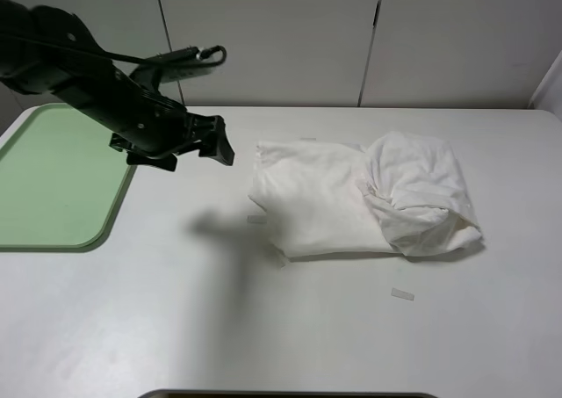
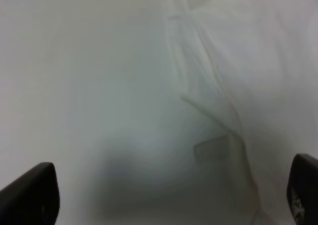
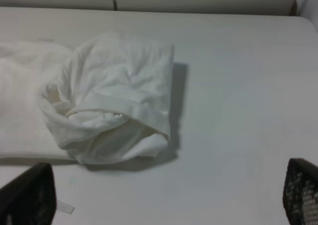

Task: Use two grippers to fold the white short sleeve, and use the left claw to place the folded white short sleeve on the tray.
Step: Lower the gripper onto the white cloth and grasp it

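Note:
The white short sleeve point(image 1: 351, 200) lies on the table right of centre, folded into a rough rectangle with its right part bunched up in a thick roll point(image 3: 114, 111). My left claw point(image 1: 221, 143) hangs above the table between the pale green tray point(image 1: 53, 178) and the shirt's left edge, open and holding nothing. The left wrist view shows its two fingertips point(image 2: 30, 195) wide apart over bare table, with the shirt's edge point(image 2: 233, 76) just ahead. My right gripper point(image 3: 164, 200) is open and empty, back from the shirt's bunched end. The right arm is out of the exterior high view.
Small white tape strips lie on the table: one point(image 1: 402, 294) in front of the shirt, one point(image 1: 255, 219) at its left edge, which also shows in the left wrist view point(image 2: 211, 148). Grey wall panels point(image 1: 281, 38) stand behind the table.

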Action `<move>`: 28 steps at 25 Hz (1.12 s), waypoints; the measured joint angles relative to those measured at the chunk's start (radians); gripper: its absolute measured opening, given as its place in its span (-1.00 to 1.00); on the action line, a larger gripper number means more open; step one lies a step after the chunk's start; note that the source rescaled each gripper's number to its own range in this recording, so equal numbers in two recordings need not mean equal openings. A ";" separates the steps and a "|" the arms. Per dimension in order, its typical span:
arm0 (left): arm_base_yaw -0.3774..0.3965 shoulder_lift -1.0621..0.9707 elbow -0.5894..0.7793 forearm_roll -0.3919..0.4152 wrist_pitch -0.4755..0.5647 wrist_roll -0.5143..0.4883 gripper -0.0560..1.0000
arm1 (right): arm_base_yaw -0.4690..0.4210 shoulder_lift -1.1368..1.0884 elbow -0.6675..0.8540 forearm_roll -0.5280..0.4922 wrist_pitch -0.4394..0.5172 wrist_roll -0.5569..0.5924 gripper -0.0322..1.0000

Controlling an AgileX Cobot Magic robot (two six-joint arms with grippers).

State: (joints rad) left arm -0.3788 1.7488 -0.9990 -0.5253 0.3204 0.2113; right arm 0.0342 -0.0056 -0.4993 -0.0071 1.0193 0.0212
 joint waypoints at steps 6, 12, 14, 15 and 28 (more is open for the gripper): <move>-0.079 0.120 -0.049 -0.016 -0.065 -0.005 0.81 | 0.000 0.000 0.000 0.000 0.000 0.000 1.00; -0.152 0.212 -0.075 -0.017 -0.153 -0.073 0.81 | 0.000 0.000 0.000 0.000 0.000 0.000 1.00; -0.182 0.238 -0.075 -0.018 -0.190 -0.097 0.81 | 0.000 0.000 0.000 0.000 0.000 0.000 1.00; -0.194 0.249 -0.075 -0.019 -0.201 -0.107 0.81 | 0.000 0.000 0.000 0.000 0.000 0.000 1.00; -0.270 0.348 -0.083 -0.019 -0.387 -0.217 0.79 | 0.000 0.000 0.000 0.000 0.000 0.000 1.00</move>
State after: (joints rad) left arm -0.6492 2.0964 -1.0817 -0.5447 -0.0667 -0.0054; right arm 0.0342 -0.0056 -0.4993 -0.0071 1.0193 0.0212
